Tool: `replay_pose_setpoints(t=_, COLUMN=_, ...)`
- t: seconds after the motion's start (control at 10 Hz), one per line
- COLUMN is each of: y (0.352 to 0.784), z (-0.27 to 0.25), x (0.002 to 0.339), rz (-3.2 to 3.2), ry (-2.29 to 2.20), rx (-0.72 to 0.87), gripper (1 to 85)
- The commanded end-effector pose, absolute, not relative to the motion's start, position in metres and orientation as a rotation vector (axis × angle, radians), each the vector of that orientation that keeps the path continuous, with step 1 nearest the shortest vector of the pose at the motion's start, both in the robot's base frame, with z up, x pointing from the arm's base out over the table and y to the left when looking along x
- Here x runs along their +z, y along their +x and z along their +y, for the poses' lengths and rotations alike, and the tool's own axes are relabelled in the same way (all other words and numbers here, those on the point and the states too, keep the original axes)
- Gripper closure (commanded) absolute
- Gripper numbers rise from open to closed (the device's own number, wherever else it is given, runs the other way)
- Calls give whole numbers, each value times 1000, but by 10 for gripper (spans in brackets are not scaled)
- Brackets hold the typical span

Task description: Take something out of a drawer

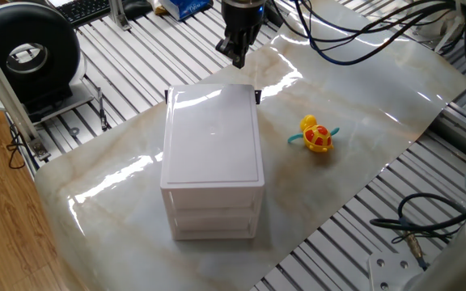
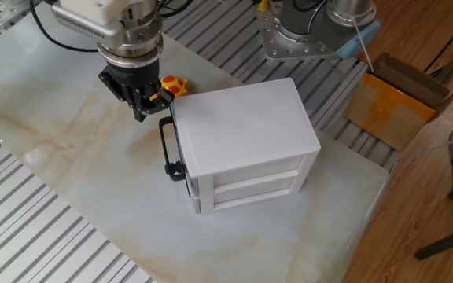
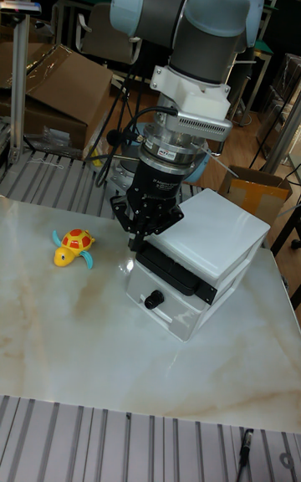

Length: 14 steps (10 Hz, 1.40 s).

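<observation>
The white two-drawer cabinet (image 1: 213,153) (image 2: 246,137) stands mid-table. Its top drawer (image 3: 167,269) (image 2: 168,148) is shut, with a black handle on its front. In one fixed view only the black handle's ends show behind the cabinet top. My gripper (image 1: 237,55) (image 2: 141,108) (image 3: 136,239) hangs just above the closed drawer's front with its fingers closed together. I cannot make out anything between the fingertips. The something to take out is hidden; no cube shows in the drawer or at the fingers.
A yellow-and-red toy turtle (image 1: 315,135) (image 2: 173,85) (image 3: 71,247) lies on the marble sheet beside the cabinet. A black fan (image 1: 27,56) stands at the table's corner, a cardboard box (image 2: 399,98) on the floor. Cables (image 1: 362,32) trail from the arm.
</observation>
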<state>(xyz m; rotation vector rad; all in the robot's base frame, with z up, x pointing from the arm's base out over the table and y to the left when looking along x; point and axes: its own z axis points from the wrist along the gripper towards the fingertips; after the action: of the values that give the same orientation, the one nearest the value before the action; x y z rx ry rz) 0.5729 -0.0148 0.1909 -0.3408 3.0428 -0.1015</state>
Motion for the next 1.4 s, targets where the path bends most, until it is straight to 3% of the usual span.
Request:
replay_pose_setpoints(t=0.0, y=574, z=-12, x=191, rz=3035, ry=-342, rx=-73, gripper=847)
replay_pose_setpoints(t=0.9, y=580, z=-14, x=189, rz=2989, ry=-455, rx=-94, gripper=847)
replay_pose_setpoints(t=1.1, y=580, z=18, x=189, rz=2979, ry=-395, rx=90, gripper=847)
replay_pose_setpoints(t=1.2, y=578, z=9, x=189, rz=2993, ry=-403, rx=41, gripper=830)
replay_pose_setpoints(t=1.3, y=577, z=11, x=189, rz=2994, ry=-419, rx=53, gripper=547)
